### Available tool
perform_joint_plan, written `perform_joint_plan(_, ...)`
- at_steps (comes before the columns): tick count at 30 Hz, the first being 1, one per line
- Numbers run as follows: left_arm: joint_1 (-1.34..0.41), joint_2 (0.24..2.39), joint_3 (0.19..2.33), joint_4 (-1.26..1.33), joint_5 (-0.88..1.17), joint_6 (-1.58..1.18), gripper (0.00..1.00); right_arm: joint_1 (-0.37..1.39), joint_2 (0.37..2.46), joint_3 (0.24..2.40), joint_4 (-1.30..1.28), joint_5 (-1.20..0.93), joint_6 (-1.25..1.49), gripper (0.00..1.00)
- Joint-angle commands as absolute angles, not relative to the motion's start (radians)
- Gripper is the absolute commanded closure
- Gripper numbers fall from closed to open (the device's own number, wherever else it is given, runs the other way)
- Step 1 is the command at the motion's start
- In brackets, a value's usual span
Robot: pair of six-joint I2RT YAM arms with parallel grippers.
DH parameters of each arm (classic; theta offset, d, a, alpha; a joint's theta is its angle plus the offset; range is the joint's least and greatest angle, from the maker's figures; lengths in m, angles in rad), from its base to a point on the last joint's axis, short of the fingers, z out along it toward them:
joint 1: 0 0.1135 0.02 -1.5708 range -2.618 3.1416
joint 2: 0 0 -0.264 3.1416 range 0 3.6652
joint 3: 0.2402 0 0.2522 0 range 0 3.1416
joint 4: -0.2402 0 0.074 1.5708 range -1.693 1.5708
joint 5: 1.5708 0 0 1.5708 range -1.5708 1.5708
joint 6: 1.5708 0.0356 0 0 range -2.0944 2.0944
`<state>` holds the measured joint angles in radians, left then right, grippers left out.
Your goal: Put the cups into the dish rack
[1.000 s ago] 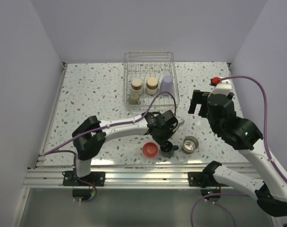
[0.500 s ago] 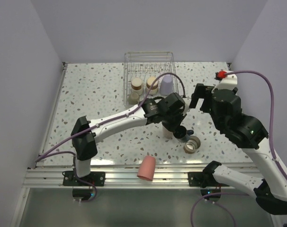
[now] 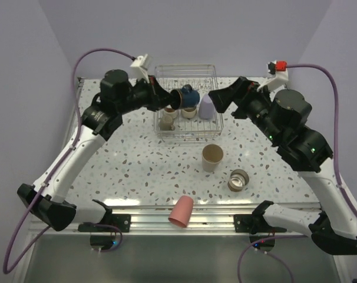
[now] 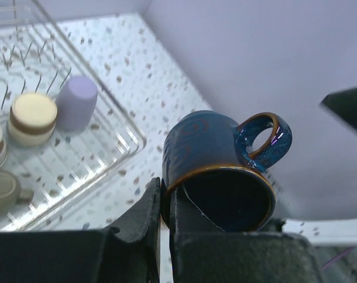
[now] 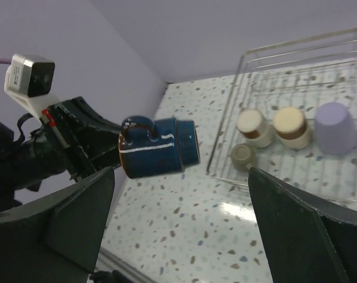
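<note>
My left gripper [image 3: 174, 99] is shut on the rim of the small dark blue-black handled mug [image 3: 186, 95] and holds it on its side in the air over the dish rack [image 3: 215, 73]. In the left wrist view the jaws [image 4: 165, 191] pinch the mug's wall [image 4: 217, 171]. The rack holds a lavender cup [image 3: 207, 107] and three silvery-beige cups [image 3: 189, 112]. A tan cup [image 3: 212, 157], a metal cup [image 3: 238, 180] and a coral-pink cup [image 3: 181, 211] are outside it. My right gripper [image 3: 218, 101] is open and empty, raised beside the rack's right side.
The coral-pink cup lies at the table's near edge by the aluminium rail [image 3: 143, 209]. The right wrist view shows the mug [image 5: 161, 147], the rack's left rim [image 5: 228, 112] and the lavender cup [image 5: 337, 127]. White walls close the back and sides.
My left arm has swung up and back, carrying the mug from the front of the table to above the rack. The tan cup now stands alone. My right gripper has risen toward the rack.
</note>
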<state>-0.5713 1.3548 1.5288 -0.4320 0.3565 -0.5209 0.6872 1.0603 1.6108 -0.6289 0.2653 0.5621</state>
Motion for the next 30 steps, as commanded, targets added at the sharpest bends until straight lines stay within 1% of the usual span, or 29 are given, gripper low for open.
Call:
perform_joint_plan(1, -0.464, 1.293, 1.450, -0.045, 0.601, -0.754, 1.00, 0.689, 1.092, 1.538, -0.422, 0.052, 0.774, 0.01)
perform_joint_plan(2, -0.440, 1.284, 1.412, 0.082, 0.621, -0.796, 1.00, 0.687, 1.092, 1.510, -0.332, 0.034, 0.851, 0.01)
perform_joint_plan(3, -0.398, 1.270, 1.392, 0.142, 0.659, -0.839, 1.00, 0.689, 1.094, 1.479, -0.283, 0.005, 0.880, 0.01)
perform_joint_plan(4, -0.378, 1.266, 1.370, 0.211, 0.676, -0.944, 1.00, 0.689, 1.098, 1.430, -0.234, 0.003, 0.905, 0.01)
perform_joint_plan(5, -0.362, 1.262, 1.329, 0.354, 0.693, -1.000, 1.00, 0.687, 1.106, 1.408, -0.148, -0.027, 0.948, 0.01)
perform_joint_plan(7, -0.336, 1.272, 1.296, 0.480, 0.713, -1.142, 1.00, 0.686, 1.127, 1.355, -0.054, -0.074, 0.966, 0.01)
perform_joint_plan(8, -0.334, 1.278, 1.289, 0.559, 0.715, -1.172, 1.00, 0.686, 1.135, 1.345, -0.005, -0.081, 0.985, 0.01)
perform_joint_plan(14, -0.333, 1.298, 1.230, 0.802, 0.692, -1.382, 1.00, 0.681, 1.175, 1.333, 0.179, -0.089, 1.012, 0.01)
perform_joint_plan(17, -0.334, 1.299, 1.195, 0.866, 0.678, -1.436, 1.00, 0.680, 1.203, 1.347, 0.245, -0.107, 1.034, 0.01)
perform_joint_plan(21, -0.334, 1.302, 1.181, 0.870, 0.677, -1.442, 1.00, 0.680, 1.223, 1.341, 0.348, -0.115, 1.068, 0.01)
perform_joint_plan(30, -0.334, 1.333, 1.200, 0.876, 0.695, -1.456, 1.00, 0.681, 1.290, 1.387, 0.417, -0.109, 1.094, 0.01)
